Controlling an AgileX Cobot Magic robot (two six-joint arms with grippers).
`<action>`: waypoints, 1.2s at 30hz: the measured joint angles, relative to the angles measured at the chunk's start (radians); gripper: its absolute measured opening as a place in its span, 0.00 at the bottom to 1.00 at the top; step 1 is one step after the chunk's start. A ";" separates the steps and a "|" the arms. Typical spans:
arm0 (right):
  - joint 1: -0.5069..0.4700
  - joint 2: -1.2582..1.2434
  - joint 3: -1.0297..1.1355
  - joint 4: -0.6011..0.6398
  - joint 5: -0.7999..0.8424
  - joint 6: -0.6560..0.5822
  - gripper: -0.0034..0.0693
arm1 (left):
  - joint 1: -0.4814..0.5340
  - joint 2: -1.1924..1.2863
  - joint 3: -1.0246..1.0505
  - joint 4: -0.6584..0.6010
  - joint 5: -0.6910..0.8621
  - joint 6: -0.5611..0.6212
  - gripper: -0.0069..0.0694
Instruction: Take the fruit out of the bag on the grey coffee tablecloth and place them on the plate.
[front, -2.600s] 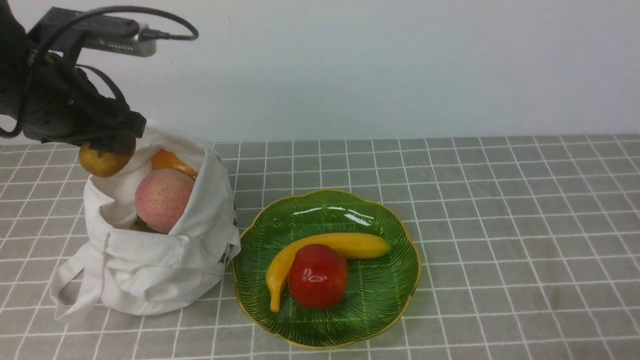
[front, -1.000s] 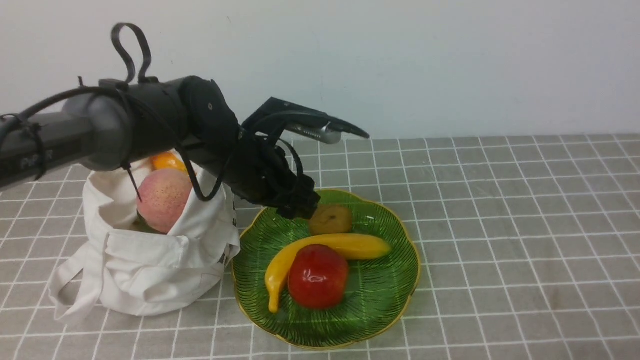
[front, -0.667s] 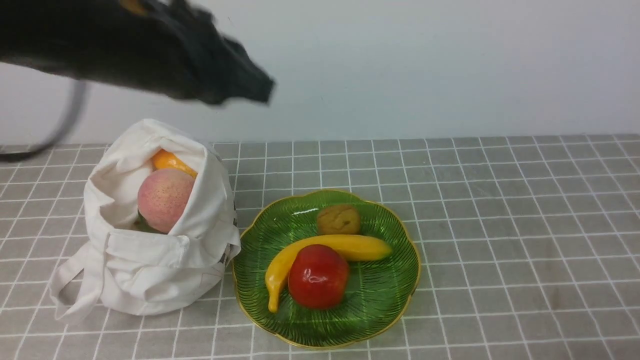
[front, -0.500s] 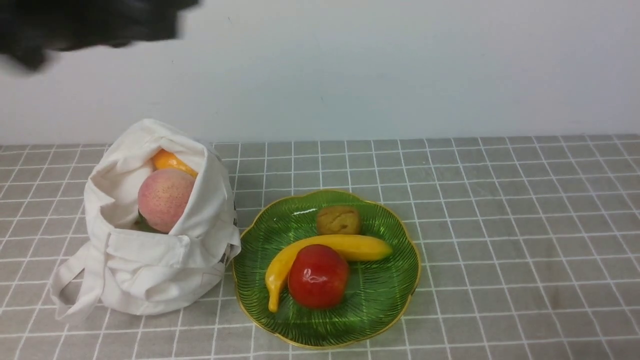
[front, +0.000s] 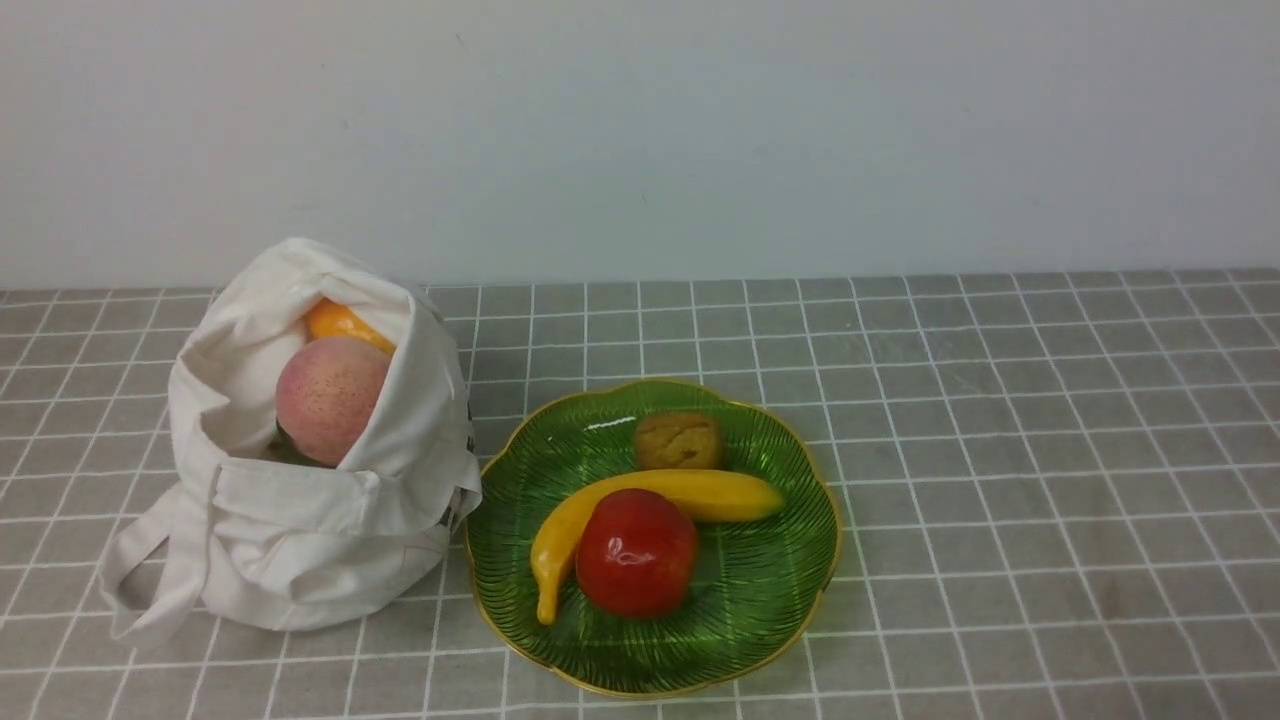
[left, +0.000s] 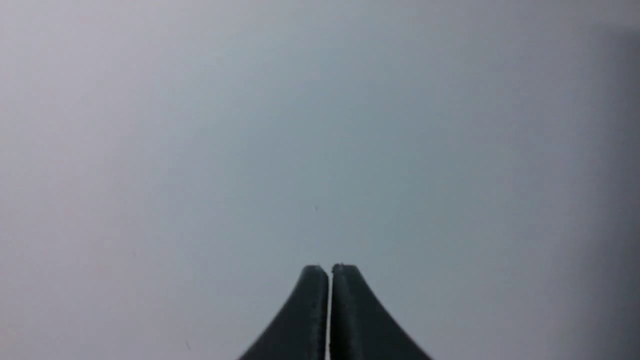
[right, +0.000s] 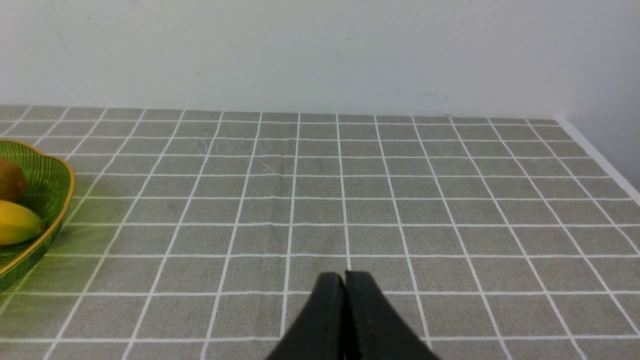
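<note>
Moved since the earlier frame: the left arm is gone from the front view; the lumpy brownish-yellow fruit (front: 679, 441), then below that arm's gripper by the bag, is now on the plate
Left gripper (left: 329, 270): fingertips drawn together, nothing between them, pale wall (left: 250, 150) ahead of it
Right gripper (right: 345, 277): closed to almost no gap, empty, with the gridded grey tablecloth (right: 320, 210) ahead of it
Plate (front: 655, 675): green with a gold rim, on the cloth to the right gripper's left
Banana (front: 725, 495): on the plate, beside the lumpy fruit, left of the right gripper
Red apple (front: 637, 553): on the plate against the banana, also left of the right gripper
White bag (front: 300, 540): beyond the plate, farther to the right gripper's left, its mouth open
Peach (front: 332, 400): in the bag's mouth, away from both grippers
Orange piece (front: 345, 325): in the bag, behind the peach
</note>
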 joint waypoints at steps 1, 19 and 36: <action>0.000 0.000 0.000 0.000 0.000 0.000 0.03 | 0.000 -0.033 0.016 0.012 -0.002 0.007 0.08; 0.000 0.000 0.000 0.000 0.000 0.000 0.03 | 0.000 -0.109 0.170 0.064 0.035 0.013 0.08; 0.000 0.000 0.000 0.000 0.000 0.000 0.03 | 0.221 -0.108 0.368 0.100 0.063 -0.104 0.08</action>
